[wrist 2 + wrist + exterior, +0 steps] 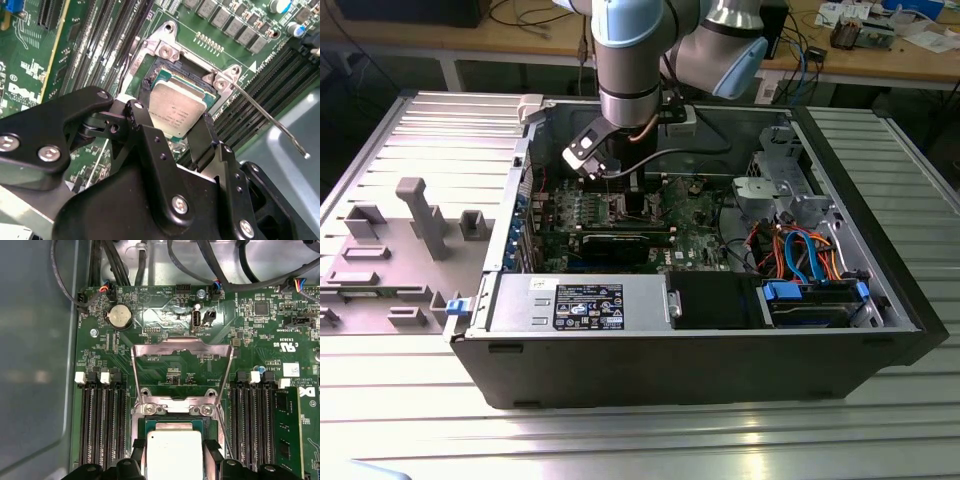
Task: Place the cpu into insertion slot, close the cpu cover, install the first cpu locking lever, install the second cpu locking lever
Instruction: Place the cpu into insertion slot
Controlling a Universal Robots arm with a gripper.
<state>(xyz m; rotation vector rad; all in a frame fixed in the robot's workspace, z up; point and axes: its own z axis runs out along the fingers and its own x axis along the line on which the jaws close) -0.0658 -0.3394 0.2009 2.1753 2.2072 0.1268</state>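
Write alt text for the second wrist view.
The black claw grips the silver cpu by two opposite edges at the insertion slot of a green motherboard. A thin metal lever juts out beside the slot.

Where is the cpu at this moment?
In both wrist views the cpu is held in the gripper, at the insertion slot on the green board; the cpu cover is open beside it.
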